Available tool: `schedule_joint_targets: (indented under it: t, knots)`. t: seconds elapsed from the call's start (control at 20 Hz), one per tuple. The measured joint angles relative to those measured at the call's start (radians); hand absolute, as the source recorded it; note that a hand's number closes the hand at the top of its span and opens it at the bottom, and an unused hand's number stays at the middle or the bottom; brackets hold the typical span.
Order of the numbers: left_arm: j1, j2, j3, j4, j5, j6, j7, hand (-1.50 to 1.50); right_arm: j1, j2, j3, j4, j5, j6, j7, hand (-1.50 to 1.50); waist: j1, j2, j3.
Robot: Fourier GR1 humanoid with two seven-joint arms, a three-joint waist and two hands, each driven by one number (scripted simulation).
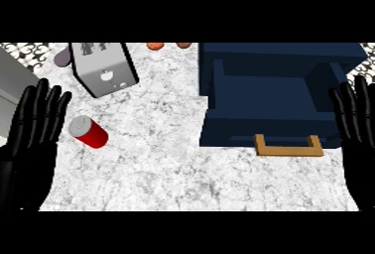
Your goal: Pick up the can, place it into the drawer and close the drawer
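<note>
A red can (89, 131) with a grey lid stands upright on the marble counter (168, 173), left of centre. To its right stands a dark blue drawer unit (275, 49) whose drawer (267, 119) is pulled open, with a wooden handle (288, 147) at its front. My left hand (33, 124) rests open at the left edge, fingers up, just left of the can and apart from it. At the right edge my right hand (356, 119) rests open beside the drawer. Neither hand holds anything.
A grey and black box-like appliance (104, 67) lies tilted at the back left. Behind it a greyish round object (62, 58) shows. Two orange items (155, 46) sit at the counter's far edge. A grey surface (15, 82) borders the far left.
</note>
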Motion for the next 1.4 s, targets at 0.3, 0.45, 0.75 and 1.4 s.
schedule_joint_targets:
  t: [0.3, 0.45, 0.75, 1.4]
  knots:
    - [-0.043, 0.116, 0.155, 0.093, 0.247, -0.188, -0.056, -1.5, 0.009, 0.005, 0.021, 0.0, 0.005, 0.007, 0.016, -1.5, -0.008, 0.006, 0.031]
    - [0.0, 0.191, 0.202, 0.165, 0.285, -0.241, 0.015, -1.5, 0.061, 0.022, -0.02, 0.03, 0.019, -0.049, 0.09, -1.5, -0.012, 0.01, 0.036]
    - [0.008, 0.335, 0.329, 0.246, 0.438, -0.358, 0.137, -1.5, 0.15, 0.006, -0.107, 0.004, -0.029, -0.06, 0.163, -1.5, -0.012, 0.006, 0.041]
    - [0.069, 0.387, 0.499, 0.215, 0.615, -0.468, 0.272, -1.5, 0.325, -0.011, -0.261, -0.03, -0.17, 0.087, 0.09, -1.5, -0.009, 0.004, 0.042]
